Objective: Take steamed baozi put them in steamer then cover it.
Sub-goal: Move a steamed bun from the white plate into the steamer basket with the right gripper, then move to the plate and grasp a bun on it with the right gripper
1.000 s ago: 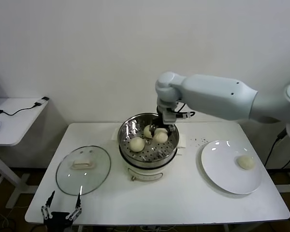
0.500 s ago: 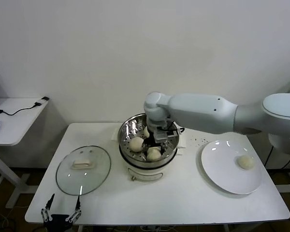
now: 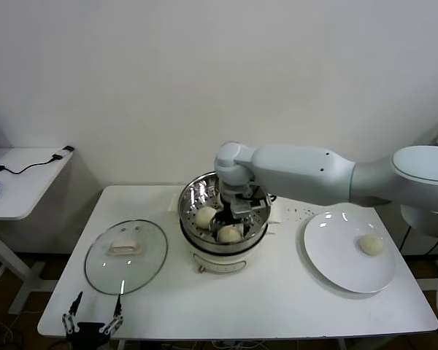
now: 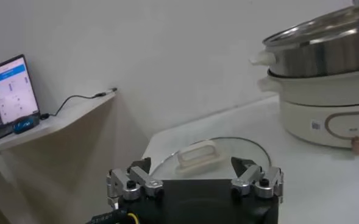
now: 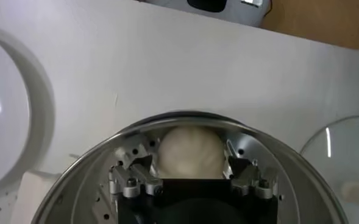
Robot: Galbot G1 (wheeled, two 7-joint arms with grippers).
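Note:
The steamer [image 3: 192,219] stands mid-table with its steel pot uncovered. I see three steamed baozi on its tray: one at the left [image 3: 206,216], one at the front [image 3: 229,234] and one, mostly hidden, at the back. My right gripper [image 3: 234,221] reaches down into the pot and hides the back of the tray. It is open, its fingers either side of the front baozi [image 5: 190,152] with a small gap on each side. Another baozi [image 3: 371,245] lies on the white plate [image 3: 334,251]. The cover [image 3: 125,257] lies flat at the table's left. My left gripper [image 3: 93,321] hangs open by the front-left corner, facing the cover's handle [image 4: 199,154].
A white side table [image 3: 22,182] with a cable and a laptop [image 4: 8,91] stands to the left of the work table. From the left wrist the steamer [image 4: 325,58] rises to one side. Small dark specks lie on the table between steamer and plate.
My right arm carried a baozi from the back of the steamer to the front of the tray, lowered it, and the gripper opened round it. The left arm stayed still.

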